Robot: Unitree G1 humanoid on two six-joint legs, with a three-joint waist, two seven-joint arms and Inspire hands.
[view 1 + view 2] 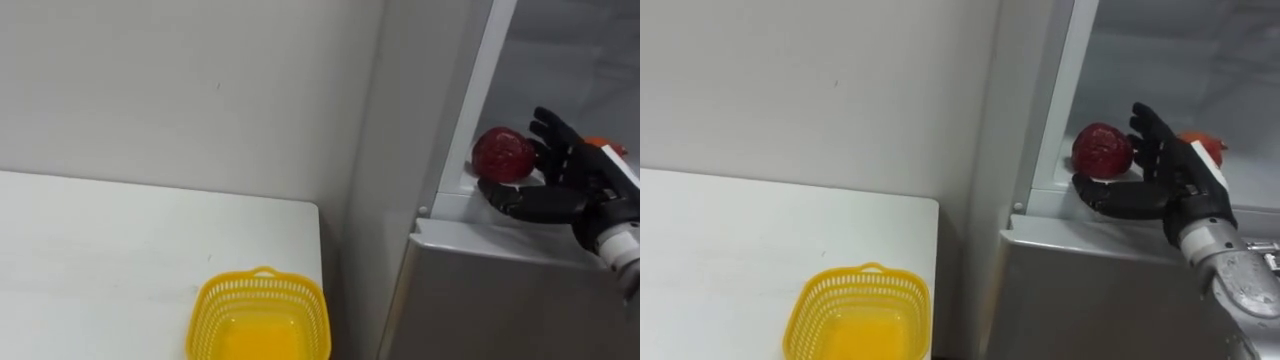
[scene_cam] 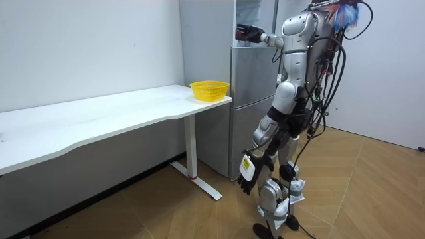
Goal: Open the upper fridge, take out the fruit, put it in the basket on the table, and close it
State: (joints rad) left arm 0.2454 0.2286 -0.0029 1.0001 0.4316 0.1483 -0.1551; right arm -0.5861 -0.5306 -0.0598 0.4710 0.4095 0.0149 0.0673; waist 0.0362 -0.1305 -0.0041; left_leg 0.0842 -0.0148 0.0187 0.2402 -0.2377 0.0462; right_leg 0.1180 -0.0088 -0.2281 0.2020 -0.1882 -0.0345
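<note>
Left eye view checked first. Found right hand point(image 1: 560, 185) inside upper compartment of tall grey metal fridge point(image 1: 480, 300), at front left of fridge shelf. Logged hand as spread wide and holding nothing, with fingers point(image 1: 552, 135) upright just beside round dark-red fruit point(image 1: 503, 153) and thumb low along fridge sill in front of it. Cannot confirm contact with fruit; no closure seen. Read posture as a cupping approach, fingers behind and to one side and thumb in front, so as to trap a round thing likely to roll on a smooth shelf. Noted fruit resting near front edge of fridge shelf, hence reachable without a deep stretch. Spotted small orange-red item point(image 1: 603, 145) deeper in fridge, behind hand and mostly hidden; identity not determined.

Recorded yellow plastic mesh basket point(image 1: 300, 292) on white table point(image 1: 120, 240), at table corner nearest fridge. Judged placement deliberate: short carry from fridge to drop point.

Room view consulted for stance. Found robot upright facing fridge front, right arm raised to upper compartment, left hand point(image 2: 247, 174) hanging low beside thigh, away from fridge; state of that hand not readable.

Judged step in hand: grasp not yet made. Expect need to close round fruit before lifting clear of fridge sill. Flagged risk of nudging fruit deeper into fridge.
</note>
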